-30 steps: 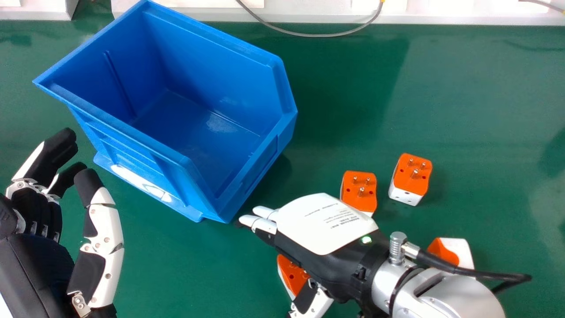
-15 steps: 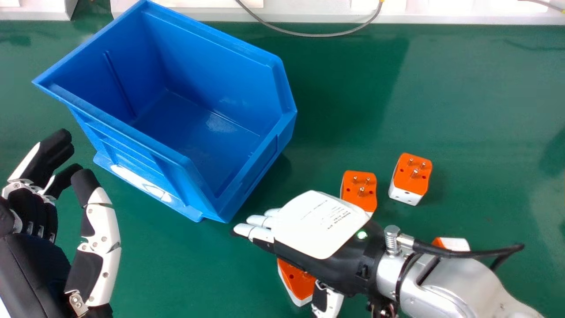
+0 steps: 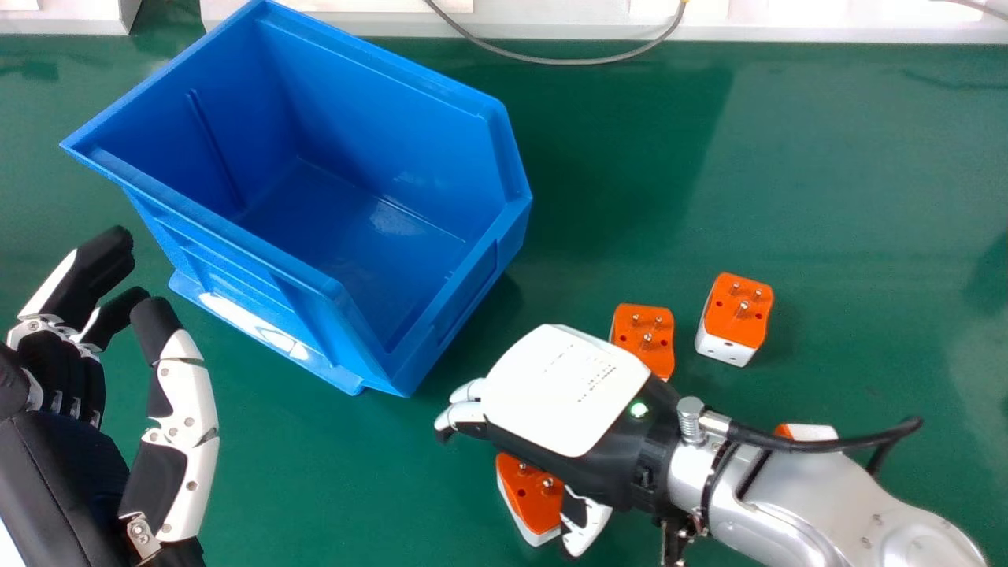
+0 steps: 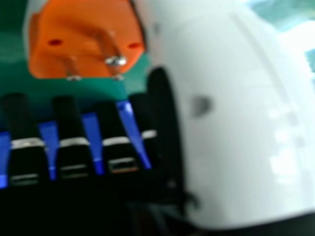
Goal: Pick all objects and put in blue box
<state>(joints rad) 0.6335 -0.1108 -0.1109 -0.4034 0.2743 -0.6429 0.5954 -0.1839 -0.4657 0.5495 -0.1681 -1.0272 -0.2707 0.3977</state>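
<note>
Head view: picking step, right hand (image 3: 563, 394) loosely open, nothing gripped, over near orange adapter (image 3: 532, 494); left hand (image 3: 67, 465) nearly closed. Next I'd close round it.

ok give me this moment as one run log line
right hand: over one adapter, thumb beside it | left hand: nearly closed, beside blue box | adapters: four outside box

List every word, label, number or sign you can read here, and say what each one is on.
Printed lines on the back of the right hand: too small to read.
White patch on the blue box: no word or number legible.
No other text can be read.
</note>
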